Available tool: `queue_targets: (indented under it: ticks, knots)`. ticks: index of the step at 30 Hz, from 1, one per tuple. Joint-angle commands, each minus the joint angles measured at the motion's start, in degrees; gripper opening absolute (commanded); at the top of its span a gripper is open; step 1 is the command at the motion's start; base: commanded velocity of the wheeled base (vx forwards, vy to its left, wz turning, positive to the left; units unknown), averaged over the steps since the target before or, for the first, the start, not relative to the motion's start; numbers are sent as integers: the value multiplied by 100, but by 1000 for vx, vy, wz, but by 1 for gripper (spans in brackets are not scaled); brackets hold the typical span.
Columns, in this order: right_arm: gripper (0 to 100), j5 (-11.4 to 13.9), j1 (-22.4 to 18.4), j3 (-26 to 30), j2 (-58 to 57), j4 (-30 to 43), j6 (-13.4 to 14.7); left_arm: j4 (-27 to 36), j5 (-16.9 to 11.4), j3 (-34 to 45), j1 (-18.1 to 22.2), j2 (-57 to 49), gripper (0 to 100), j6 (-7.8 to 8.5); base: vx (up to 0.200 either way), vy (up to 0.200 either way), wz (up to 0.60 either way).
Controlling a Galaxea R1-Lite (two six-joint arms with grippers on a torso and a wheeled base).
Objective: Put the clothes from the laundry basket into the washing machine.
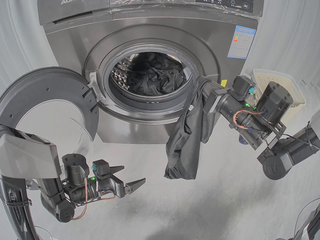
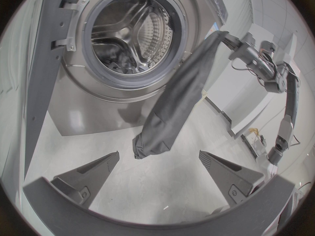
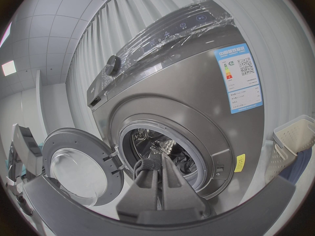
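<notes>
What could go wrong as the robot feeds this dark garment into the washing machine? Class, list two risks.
1. The dark garment hangs from the right gripper to well below the drum opening. Its tail may drape over the lower rim and stay outside.
2. The gripper pinches only the garment's top end, so the cloth could slip free and drop to the floor.

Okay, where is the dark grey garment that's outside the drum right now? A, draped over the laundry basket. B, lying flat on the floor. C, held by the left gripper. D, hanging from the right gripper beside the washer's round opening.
D: the dark grey cloth garment hangs from the shut right gripper beside the round opening of the grey front-loading washing machine, while the open left gripper holds nothing.
</notes>
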Motion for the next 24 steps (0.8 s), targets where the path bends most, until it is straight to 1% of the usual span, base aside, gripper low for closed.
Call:
queue_targets:
  ticks: [1, 5, 7, 8, 11, 13, 14, 17, 18, 21, 24]
  knots:
    - [0, -26, 14, -472, 340, 170, 6, -3, -51, 44, -236, -188, 100, 61, 0, 0, 0]
    - [0, -26, 14, -569, 446, 170, 6, -3, -51, -272, -447, -197, 100, 61, 0, 0, 0]
    - [0, -26, 14, -578, 446, 170, 6, -3, -51, -290, -456, -197, 100, 61, 0, 0, 0]
    - [0, -35, 14, -622, 542, 170, 6, -3, -51, -615, -597, -153, 100, 43, 0, 0, 0]
    - [0, -35, 84, -683, 613, 152, 6, 6, -34, -975, -728, -56, 100, 17, 0, 0, 0]
    - [0, -35, 93, -701, 613, 144, 6, 6, -25, -1090, -746, 14, 100, 8, 0, 0, 0]
    - [0, -35, 110, -701, 613, 126, 6, 6, -16, -1292, -755, 146, 100, 8, 0, 0, 0]
    - [0, -35, 119, -701, 613, 109, 6, 6, -16, -1432, -764, 234, 100, -1, 0, 0, 0]
    - [0, -35, 163, -701, 586, 109, 6, 6, -16, -1661, -764, 401, 100, -19, 0, 0, 0]
    - [0, -35, 216, -701, 578, 117, 6, 6, -7, -1837, -799, 541, 100, -54, 0, 0, 0]
    - [0, -35, 277, -762, 604, 109, 6, 6, 19, -2294, -843, 875, 100, -71, 0, 0, 0]
